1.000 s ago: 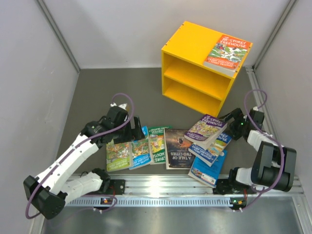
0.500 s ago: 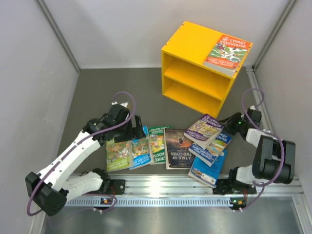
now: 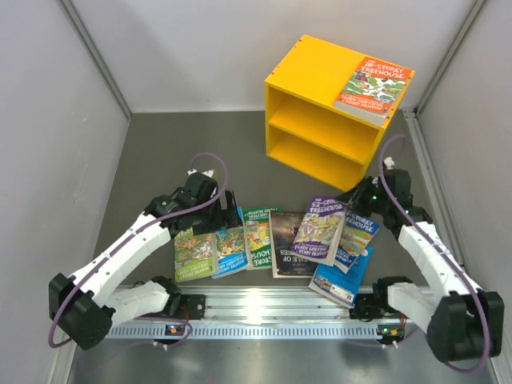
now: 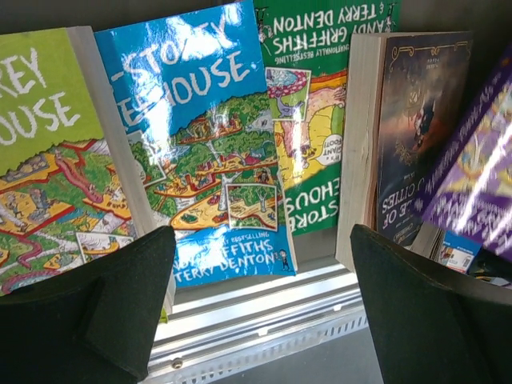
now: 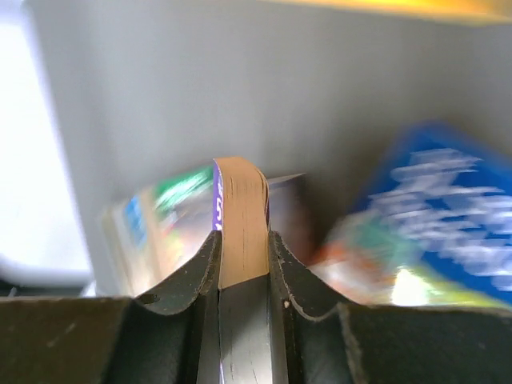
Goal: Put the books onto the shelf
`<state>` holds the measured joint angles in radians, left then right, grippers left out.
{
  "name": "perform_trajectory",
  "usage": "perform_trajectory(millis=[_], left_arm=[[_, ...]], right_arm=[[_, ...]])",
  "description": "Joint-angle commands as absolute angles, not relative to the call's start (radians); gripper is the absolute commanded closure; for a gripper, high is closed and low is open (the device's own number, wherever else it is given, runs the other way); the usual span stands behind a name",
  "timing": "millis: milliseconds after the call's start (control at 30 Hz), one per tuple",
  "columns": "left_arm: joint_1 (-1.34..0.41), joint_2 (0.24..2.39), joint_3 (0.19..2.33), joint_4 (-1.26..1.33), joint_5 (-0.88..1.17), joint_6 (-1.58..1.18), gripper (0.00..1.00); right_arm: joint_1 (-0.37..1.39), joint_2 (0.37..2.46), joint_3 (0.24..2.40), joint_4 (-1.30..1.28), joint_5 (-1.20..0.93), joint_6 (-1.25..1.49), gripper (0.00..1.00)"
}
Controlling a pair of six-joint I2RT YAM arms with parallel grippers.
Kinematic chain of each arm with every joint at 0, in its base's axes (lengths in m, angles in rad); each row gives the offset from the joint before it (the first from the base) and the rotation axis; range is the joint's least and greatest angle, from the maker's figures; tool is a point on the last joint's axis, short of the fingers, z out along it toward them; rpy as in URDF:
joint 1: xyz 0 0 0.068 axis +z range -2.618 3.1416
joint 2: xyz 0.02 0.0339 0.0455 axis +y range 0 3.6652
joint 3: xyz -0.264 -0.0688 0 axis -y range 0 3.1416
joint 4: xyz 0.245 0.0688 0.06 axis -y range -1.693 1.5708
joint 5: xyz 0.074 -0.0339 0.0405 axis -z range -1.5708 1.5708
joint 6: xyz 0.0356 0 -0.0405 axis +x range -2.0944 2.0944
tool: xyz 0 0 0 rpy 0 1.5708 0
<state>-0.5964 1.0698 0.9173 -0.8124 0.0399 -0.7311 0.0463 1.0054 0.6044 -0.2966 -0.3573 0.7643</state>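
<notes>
White shells, black joints, purple cables

We see white casings on the long links of the left arm (image 3: 120,256) and the right arm (image 3: 428,244), with black housings at every joint. A purple cable (image 3: 210,158) arcs just behind each gripper. The left gripper (image 4: 260,240) and the right gripper (image 5: 242,240) both have matte black fingers (image 4: 96,312), broad at the root and narrowing to rounded tips.
</notes>
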Motion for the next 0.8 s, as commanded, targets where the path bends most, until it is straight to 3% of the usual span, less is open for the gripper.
perform_trajectory(millis=[0,200,433,633,767], left_arm=[[-0.598,1.13,0.949,-0.71,0.064,-0.726,0.05],[-0.6,1.218,1.014,-0.684,0.095,-0.7,0.05],[-0.6,1.224,1.026,-0.683,0.092,-0.693,0.05],[-0.6,1.187,1.022,-0.699,0.072,-0.698,0.05],[-0.6,1.157,1.0,-0.701,0.06,-0.709,0.05]], right_arm=[[0.236,0.911,0.741,-0.351,-0.327,0.842,1.0],[0.288,0.928,1.053,-0.451,-0.288,0.85,1.0],[0.261,1.179,1.723,-0.623,-0.291,0.753,1.0],[0.06,1.44,2.164,-0.703,-0.455,0.798,1.0],[-0.101,1.596,2.311,-0.713,-0.537,0.819,1.0]])
